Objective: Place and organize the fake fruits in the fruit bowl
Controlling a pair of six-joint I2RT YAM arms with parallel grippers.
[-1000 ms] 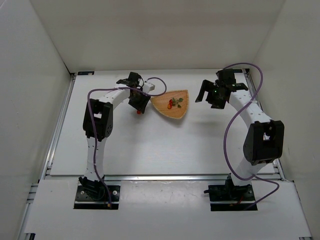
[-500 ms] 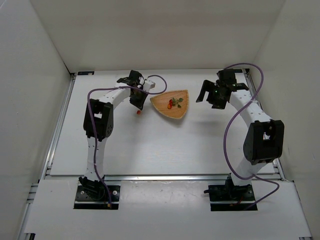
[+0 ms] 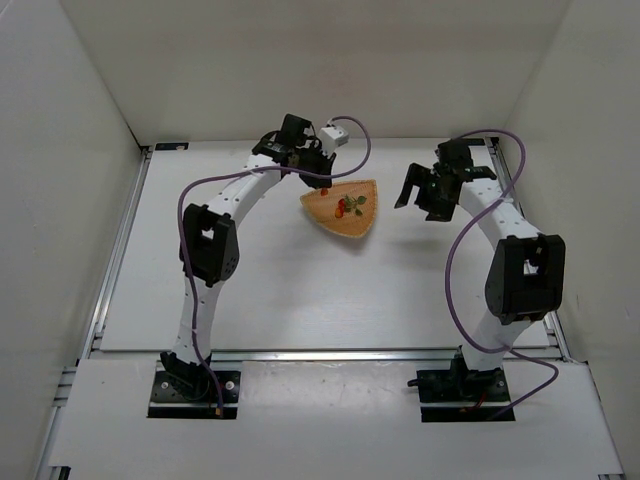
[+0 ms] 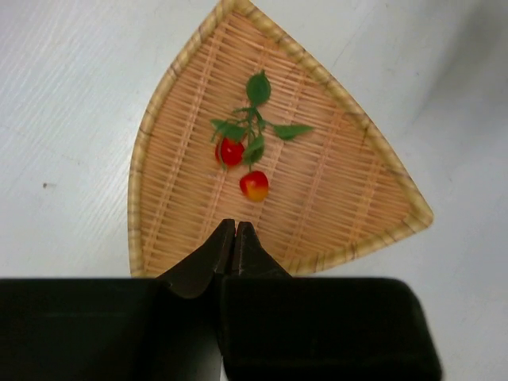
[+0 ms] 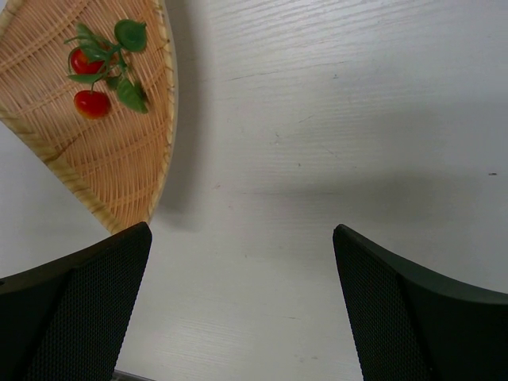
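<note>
The fruit bowl (image 3: 352,226) is a tan woven fan-shaped basket (image 4: 333,186) at the middle back of the table. A red berry cluster with green leaves (image 3: 347,205) lies in it (image 4: 248,151) (image 5: 99,71). My left gripper (image 3: 321,179) hangs over the bowl's far left edge, its jaws pressed shut (image 4: 233,226). A small red cherry (image 3: 325,190) shows just under its tips in the top view; in the left wrist view the fingers hide it. My right gripper (image 3: 418,196) stands open (image 5: 242,230) to the right of the bowl (image 5: 119,167), holding nothing.
White walls close in the table on the left, back and right. A metal rail (image 3: 120,240) runs along the left edge and another along the front. Purple cables (image 3: 455,260) loop from both arms.
The left gripper shut on the cherry on the table left of the bowl, then carried it back and right over the bowl's edge. The right arm has hardly moved.
</note>
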